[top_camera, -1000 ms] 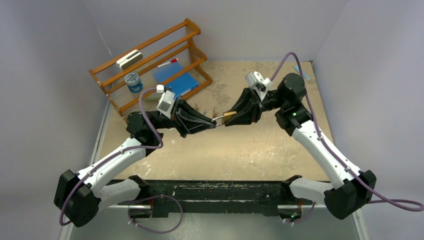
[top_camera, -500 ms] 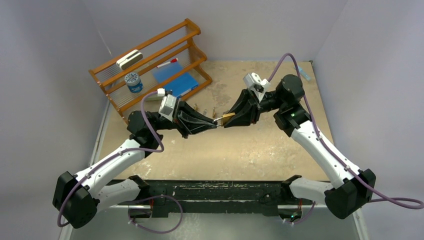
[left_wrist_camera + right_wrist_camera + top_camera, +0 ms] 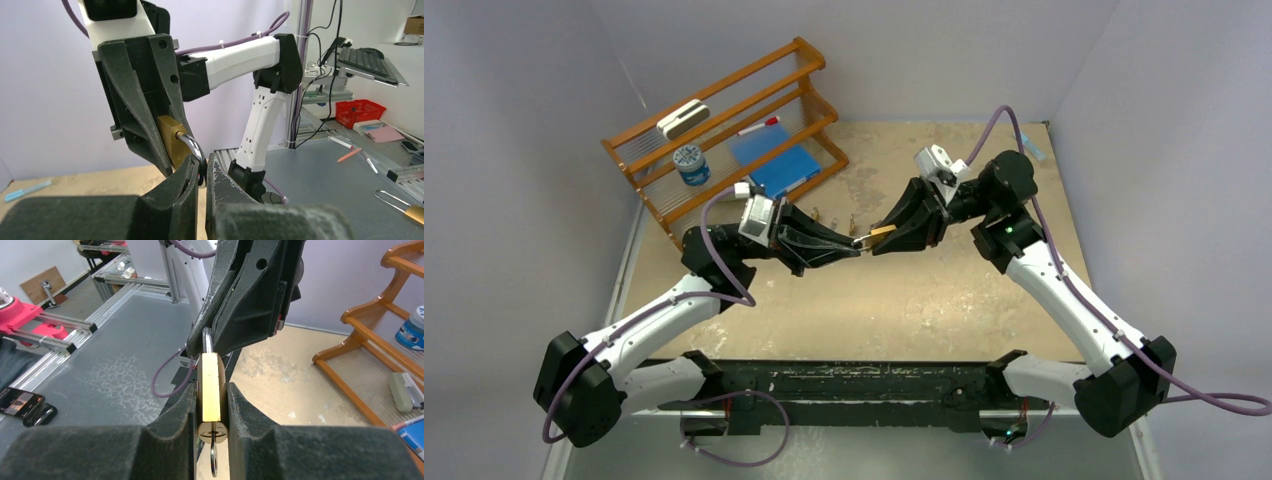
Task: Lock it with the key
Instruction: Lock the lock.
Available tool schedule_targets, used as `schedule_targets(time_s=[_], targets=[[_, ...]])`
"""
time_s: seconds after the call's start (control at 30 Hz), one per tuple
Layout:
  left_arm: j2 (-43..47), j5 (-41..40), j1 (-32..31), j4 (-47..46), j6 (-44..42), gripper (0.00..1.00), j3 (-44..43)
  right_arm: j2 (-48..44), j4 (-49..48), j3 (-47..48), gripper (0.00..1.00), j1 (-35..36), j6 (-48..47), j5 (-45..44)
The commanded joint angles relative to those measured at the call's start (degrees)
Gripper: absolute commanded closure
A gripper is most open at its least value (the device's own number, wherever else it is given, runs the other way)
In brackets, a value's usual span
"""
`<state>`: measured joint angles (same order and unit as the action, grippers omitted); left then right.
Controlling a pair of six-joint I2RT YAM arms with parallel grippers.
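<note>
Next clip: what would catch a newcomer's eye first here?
Both arms meet over the middle of the table on a brass padlock: the right gripper clamps its body, while the left gripper pinches its shackle. A key sticks out of the keyhole. A wooden rack stands at the far left.

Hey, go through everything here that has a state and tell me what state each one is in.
padlock, held off the table, body clamped in right gripper.
key, inserted in the padlock's keyhole.
shackle, pinched by left gripper; latched or not, cannot tell.
left gripper, shut on shackle.
right gripper, shut on padlock.
</note>
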<state>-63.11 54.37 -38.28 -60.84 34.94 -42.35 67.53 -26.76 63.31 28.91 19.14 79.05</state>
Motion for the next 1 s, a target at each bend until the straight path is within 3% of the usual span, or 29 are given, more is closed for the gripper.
schedule_targets(time_s=[0.0, 0.2, 0.5, 0.67, 0.87, 0.97], targets=[[-7.6, -5.1, -4.5, 1.1, -3.4, 1.00, -0.5, 3.0, -5.6, 1.7, 1.00, 6.3, 1.9, -11.0], [-10.9, -5.5, -4.9, 1.8, -4.7, 1.00, -0.8, 3.2, -6.8, 2.3, 1.00, 7.7, 2.7, -11.0], [-7.7, -9.9, -4.9, 19.5, -17.5, 1.00, -2.6, 2.1, -4.3, 2.8, 1.00, 7.8, 1.2, -11.7], [-5.9, -13.9, -4.9, 22.2, -18.5, 1.00, -2.8, 1.1, -3.5, 2.1, 1.00, 7.8, 0.8, -12.3], [-1.4, -23.0, -4.1, 26.2, -21.0, 1.00, -2.3, -1.7, 6.8, 2.3, 1.00, 7.8, -5.9, -15.9], [1.0, -26.4, -3.3, 25.3, -20.7, 1.00, -1.0, -3.5, 7.3, 0.8, 1.00, 7.8, -5.7, -18.7]])
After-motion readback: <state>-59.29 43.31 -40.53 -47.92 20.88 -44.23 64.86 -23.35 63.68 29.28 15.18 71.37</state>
